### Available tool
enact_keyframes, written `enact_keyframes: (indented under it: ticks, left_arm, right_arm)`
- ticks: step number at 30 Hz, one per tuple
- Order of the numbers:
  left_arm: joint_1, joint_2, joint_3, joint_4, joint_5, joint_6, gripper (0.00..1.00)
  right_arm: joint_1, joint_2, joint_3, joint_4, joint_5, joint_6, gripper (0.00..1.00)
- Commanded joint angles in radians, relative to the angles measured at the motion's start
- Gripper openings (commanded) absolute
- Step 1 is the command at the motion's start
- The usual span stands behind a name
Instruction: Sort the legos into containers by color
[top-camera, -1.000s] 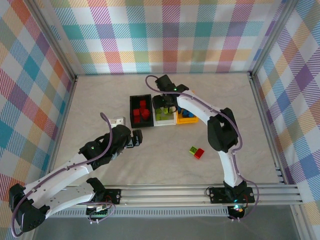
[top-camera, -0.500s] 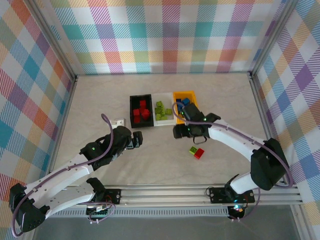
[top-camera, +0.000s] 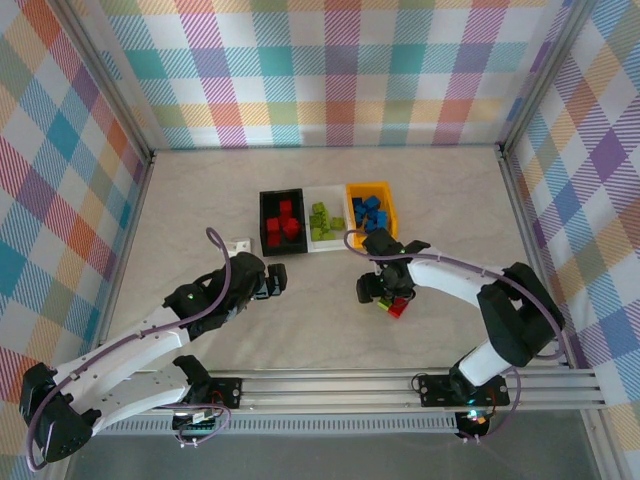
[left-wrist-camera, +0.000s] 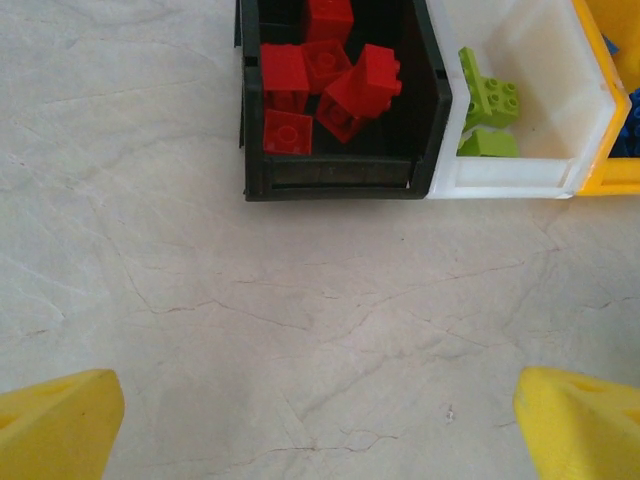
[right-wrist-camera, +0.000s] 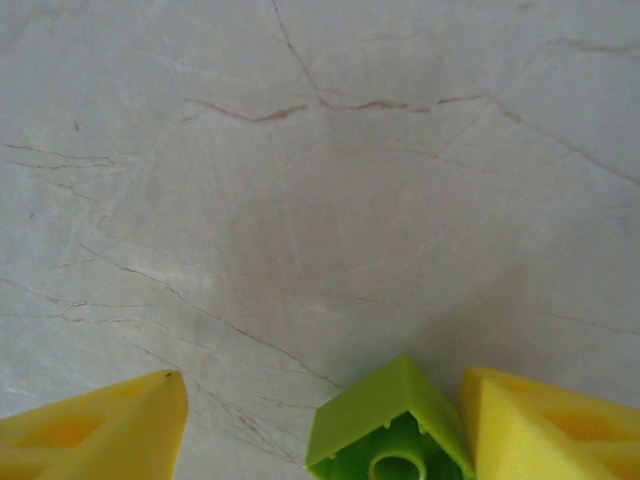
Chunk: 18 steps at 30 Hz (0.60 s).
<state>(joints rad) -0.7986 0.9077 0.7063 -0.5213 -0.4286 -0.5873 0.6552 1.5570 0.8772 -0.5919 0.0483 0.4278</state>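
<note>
Lime-green lego (right-wrist-camera: 390, 430) sits between the wide-spread fingers (right-wrist-camera: 545, 425) of the right gripper (right-wrist-camera: 320, 405), corner forward, against the right one, with a gap to the left. Its near half is cut off. Red lego (top-camera: 399, 307) lies just beside; contact unclear. White bin (top-camera: 327, 249) lies beyond the hand. Left gripper (top-camera: 275, 278), wide and empty, is farther off.

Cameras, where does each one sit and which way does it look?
Top external: high behind the arms, looking down on the table; left gripper and right gripper show.
Left wrist: on the left arm, facing the black bin and white bin; its yellow fingertips show.
Right wrist: low over the table, facing a green lego between its yellow fingertips.
Shared: top external and left wrist both see the black bin.
</note>
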Motion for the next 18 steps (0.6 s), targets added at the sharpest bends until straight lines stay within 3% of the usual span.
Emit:
enact_keyframes:
  ticks: [1, 11, 18]
  left_arm:
    - [-0.003, 0.0, -0.016, 0.012, -0.01, -0.003, 1.0]
    - [-0.002, 0.007, -0.021, 0.027, -0.006, -0.008, 1.0]
    - [-0.002, 0.006, -0.004, 0.005, -0.006, -0.004, 1.0]
  right_arm:
    - [0.014, 0.014, 0.006, -0.031, -0.039, -0.014, 0.67]
    - [0.077, -0.003, -0.027, -0.08, 0.009, 0.041, 0.62]
    - [0.076, 0.007, -0.015, -0.06, 0.027, 0.044, 0.43]
